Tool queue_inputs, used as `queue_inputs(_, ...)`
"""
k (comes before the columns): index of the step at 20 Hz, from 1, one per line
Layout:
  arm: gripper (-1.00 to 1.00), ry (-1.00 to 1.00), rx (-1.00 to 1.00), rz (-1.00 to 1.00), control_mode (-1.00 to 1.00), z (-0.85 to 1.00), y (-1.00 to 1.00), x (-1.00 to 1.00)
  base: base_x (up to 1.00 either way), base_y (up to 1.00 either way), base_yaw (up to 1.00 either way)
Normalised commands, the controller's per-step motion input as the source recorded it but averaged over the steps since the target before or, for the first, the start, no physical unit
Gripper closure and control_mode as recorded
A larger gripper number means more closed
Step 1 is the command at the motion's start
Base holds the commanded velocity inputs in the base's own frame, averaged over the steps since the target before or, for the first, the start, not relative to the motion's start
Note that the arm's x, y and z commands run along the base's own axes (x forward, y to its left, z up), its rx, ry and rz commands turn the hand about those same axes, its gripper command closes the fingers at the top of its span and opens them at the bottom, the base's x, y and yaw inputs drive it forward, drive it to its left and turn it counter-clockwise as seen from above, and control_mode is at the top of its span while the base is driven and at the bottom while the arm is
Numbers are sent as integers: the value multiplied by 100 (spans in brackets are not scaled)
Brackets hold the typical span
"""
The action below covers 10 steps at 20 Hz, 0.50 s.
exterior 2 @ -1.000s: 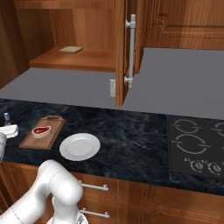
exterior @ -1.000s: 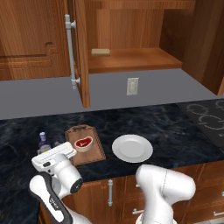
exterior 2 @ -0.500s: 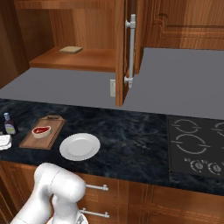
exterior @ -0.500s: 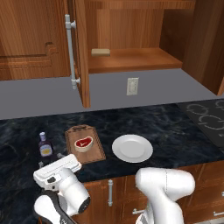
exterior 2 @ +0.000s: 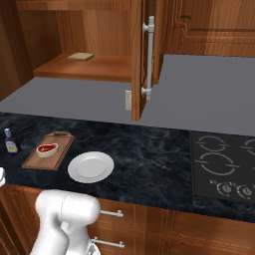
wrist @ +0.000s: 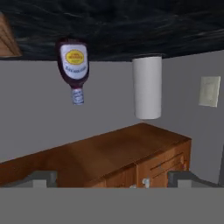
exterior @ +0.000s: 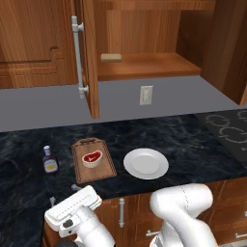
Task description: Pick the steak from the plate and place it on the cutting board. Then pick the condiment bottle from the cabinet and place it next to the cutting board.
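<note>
Hand point(wrist: 112, 179): I see its two tips at the bottom corners of the hand view, set wide apart with nothing between them — released. In the left base view the hand body sits low, in front of the bench edge, at about 7 o'clock from the board.

Bench point(exterior: 193, 144): dark marbled top, carrying the items below.

Plate point(exterior: 146, 163): white, round, bare; just beside the board, at its 3 o'clock in the left base view. Also seen in the right base view point(exterior 2: 90, 167).

Board point(exterior: 93, 159): brown wood, handle cut-out at the far short end. In the right base view point(exterior 2: 48, 151) it lies at 10 o'clock from the plate.

Steak point(exterior: 92, 158): red with pale rim, lying on the board near its middle; also at point(exterior 2: 47, 149).

Bottle point(exterior: 49, 160): dark, pale label, upright on the bench, near the board at its 9 o'clock, apart from it. In the right base view point(exterior 2: 10, 141) it stands at the far left. The hand view shows it upside down point(wrist: 74, 68) because that view is rolled over.

Paper roll point(wrist: 147, 86): white cylinder beside the bottle in the hand view.

Cooktop point(exterior 2: 221, 167): black, at the bench's right end.

Outlet point(exterior: 145, 95): pale plate on the grey back wall.

Cabinet point(exterior: 144, 65): door open, grey bar handle point(exterior: 77, 55) on it; a tan block point(exterior: 111, 57) lies on the shelf.
</note>
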Motion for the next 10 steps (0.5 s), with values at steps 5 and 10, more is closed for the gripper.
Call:
queue_inputs(5,-100,-9,3,2,-100,4,-32,-77,0,0,0)
queue_inputs(10,-100,-9,4,2,-100,16,-31,-70,0,0,0)
